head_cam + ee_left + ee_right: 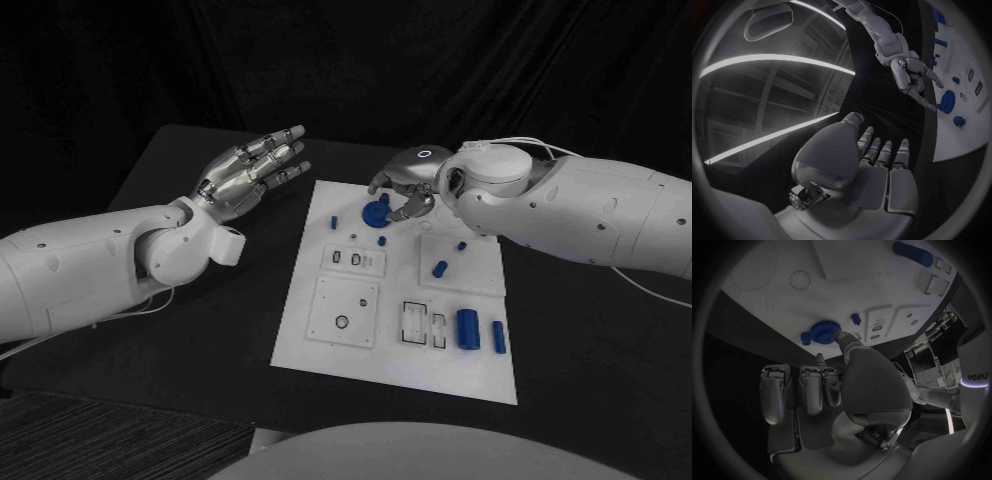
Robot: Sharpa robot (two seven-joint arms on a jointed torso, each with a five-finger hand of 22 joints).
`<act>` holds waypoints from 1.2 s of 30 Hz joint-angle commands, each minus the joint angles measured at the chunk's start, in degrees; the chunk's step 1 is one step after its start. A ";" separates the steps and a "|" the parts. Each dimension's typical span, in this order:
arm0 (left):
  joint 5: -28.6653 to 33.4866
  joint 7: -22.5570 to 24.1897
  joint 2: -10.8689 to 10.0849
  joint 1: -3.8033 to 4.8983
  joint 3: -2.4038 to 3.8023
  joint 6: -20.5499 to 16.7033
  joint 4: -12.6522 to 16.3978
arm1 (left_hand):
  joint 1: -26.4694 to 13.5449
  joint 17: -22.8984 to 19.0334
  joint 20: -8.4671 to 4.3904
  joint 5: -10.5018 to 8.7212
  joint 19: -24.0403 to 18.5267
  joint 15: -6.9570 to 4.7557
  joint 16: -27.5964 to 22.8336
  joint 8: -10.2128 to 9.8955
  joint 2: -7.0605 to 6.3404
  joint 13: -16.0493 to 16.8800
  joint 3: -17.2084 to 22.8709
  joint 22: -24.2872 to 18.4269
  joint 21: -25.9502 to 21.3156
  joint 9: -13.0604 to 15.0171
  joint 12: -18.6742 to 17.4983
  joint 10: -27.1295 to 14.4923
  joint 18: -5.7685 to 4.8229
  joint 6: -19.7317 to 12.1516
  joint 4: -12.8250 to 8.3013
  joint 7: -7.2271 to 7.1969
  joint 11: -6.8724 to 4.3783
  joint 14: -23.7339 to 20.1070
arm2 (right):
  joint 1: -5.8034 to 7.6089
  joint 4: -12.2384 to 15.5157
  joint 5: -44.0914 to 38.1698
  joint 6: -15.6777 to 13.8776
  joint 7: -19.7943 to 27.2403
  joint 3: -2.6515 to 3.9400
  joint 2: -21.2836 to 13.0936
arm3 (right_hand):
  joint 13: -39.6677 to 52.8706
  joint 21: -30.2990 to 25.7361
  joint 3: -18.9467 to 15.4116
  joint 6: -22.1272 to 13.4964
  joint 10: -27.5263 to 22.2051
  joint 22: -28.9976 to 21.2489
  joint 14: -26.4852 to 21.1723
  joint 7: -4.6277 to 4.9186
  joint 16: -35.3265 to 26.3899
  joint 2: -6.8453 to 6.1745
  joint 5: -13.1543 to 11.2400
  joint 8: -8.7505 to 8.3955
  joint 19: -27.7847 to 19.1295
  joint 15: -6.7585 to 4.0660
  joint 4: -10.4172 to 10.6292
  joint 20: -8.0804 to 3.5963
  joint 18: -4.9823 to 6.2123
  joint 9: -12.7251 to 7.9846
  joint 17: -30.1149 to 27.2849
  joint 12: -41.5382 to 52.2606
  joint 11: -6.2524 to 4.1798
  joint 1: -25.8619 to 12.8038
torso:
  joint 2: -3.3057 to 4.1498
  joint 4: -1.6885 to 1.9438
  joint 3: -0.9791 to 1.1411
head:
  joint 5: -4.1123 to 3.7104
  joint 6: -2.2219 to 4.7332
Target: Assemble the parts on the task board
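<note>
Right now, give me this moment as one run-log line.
left hand: open, raised left of board | right hand: fingers at blue gear, grip unclear | blue parts still loose on board

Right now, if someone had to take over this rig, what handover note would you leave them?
Left hand: open, fingers spread, held above the black table to the left of the white task board, holding nothing.
Right hand: at the board's far end, fingertips on the round blue gear-like part; whether it grips it or only touches it, I cannot tell.
Other parts: two blue cylinders lie near the board's near right corner, and small blue pegs are further up the board.
Done: cannot judge what is seated.
Left: the loose cylinders, at least.
</note>
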 commanded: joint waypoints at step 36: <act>0.06 2.77 -0.90 -0.06 0.05 0.39 0.57 | -0.51 0.09 0.16 0.21 0.29 0.44 0.36 0.21 -0.04 0.03 0.57 0.09 0.24 0.03 0.12 -0.04 1.11 -0.01 -0.10 -0.07 0.18 0.17 | 3.32 15.91 0.06 -10.76 -3.83 0.01 -22.11 | 15.05 0.55 -5.30 9.82 5.98 14.96 5.94 1.08 0.15 -1.36 -18.88 8.56 5.86 0.25 8.91 0.12 -0.81 2.47 15.07 0.14 0.49 -0.08 | -0.18 -0.64 -0.12 | -0.36 3.67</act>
